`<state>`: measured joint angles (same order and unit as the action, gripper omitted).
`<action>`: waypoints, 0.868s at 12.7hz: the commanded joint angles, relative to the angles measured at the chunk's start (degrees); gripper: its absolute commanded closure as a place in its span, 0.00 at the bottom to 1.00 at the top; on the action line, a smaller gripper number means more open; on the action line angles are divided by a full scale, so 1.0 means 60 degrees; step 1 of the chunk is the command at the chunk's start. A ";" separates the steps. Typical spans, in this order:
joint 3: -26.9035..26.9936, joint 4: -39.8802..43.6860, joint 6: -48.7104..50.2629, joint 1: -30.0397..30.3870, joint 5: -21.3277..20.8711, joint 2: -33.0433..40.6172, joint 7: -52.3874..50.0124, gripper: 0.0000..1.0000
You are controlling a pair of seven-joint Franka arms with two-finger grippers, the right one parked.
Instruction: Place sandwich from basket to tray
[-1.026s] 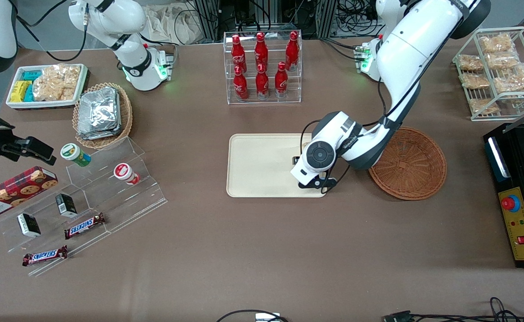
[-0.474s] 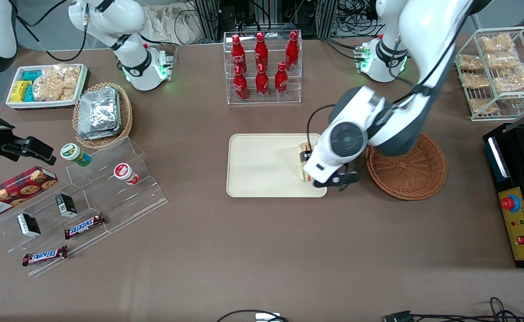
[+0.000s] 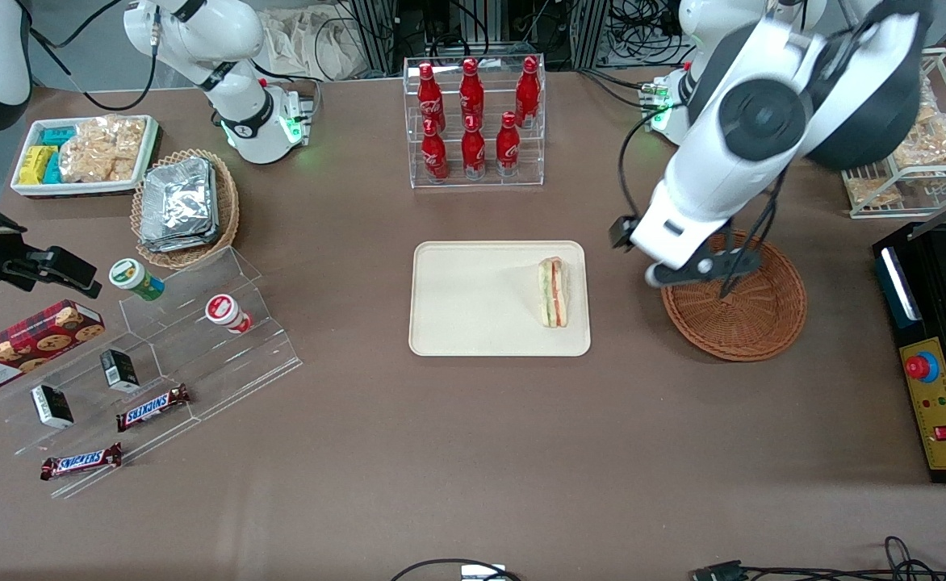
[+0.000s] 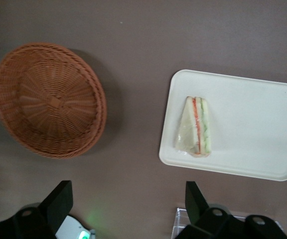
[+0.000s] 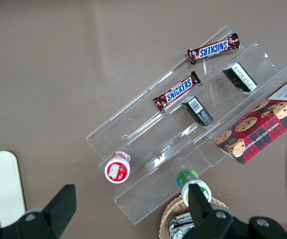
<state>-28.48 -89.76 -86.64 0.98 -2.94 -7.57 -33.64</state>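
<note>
The claw (image 4: 128,204) hangs high above the bench (image 3: 457,452), over the strip of bare surface between the basket (image 3: 751,311) and the tray (image 3: 473,298). Its fingers (image 4: 59,201) stand wide apart with nothing between them. In the wrist view only the finger tips show, the rest being cut off at the frame's edge. In the front view the arm's white housing covers most of the claw, so only a dark finger and a pale tip show, and the same arm hides part of the basket's rim.

The sandwich (image 3: 554,292) lies flat on the tray, just inside the short rim at the basket's end and clear of the basket itself. Its long axis runs along that short rim, from nearer the front camera to farther from it. The narrow point faces toward the camera and the broad end faces away from it. The red and green filling stripes run the same way, along the edge turned toward the tray's middle. The wrap is hard to make out beyond a faint sheen.

The basket holds nothing.
</note>
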 commanded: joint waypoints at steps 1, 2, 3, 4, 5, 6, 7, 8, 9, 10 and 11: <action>-0.0030 -0.0451 0.0259 0.0860 0.0153 0.0952 0.1324 0.00; -0.0029 -0.0451 0.0434 0.1181 0.0182 0.1128 0.1706 0.00; 0.0087 -0.0436 0.0595 0.1257 0.0168 0.1289 0.2159 0.00; 0.1103 -0.0450 0.0756 0.0808 0.0168 0.1479 0.2802 0.00; 0.2476 -0.0465 0.0801 -0.0110 0.0168 0.1612 0.3403 0.00; 0.3520 -0.0465 0.0845 -0.0685 0.0153 0.1685 0.3916 0.00; 0.3791 -0.0465 0.0846 -0.0763 0.0095 0.1730 0.4212 0.00; 0.3823 -0.0538 0.0875 -0.0692 0.0051 0.1861 0.4258 0.00; 0.3823 -0.0799 0.0860 -0.0531 0.0036 0.2079 0.4244 0.00; 0.3823 -0.0976 0.0788 -0.0428 0.0036 0.2212 0.4244 0.00; 0.3823 -0.0905 0.0758 -0.0268 0.0137 0.2141 0.4258 0.00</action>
<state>-5.66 -92.70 -81.67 -1.29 -2.76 3.04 -8.57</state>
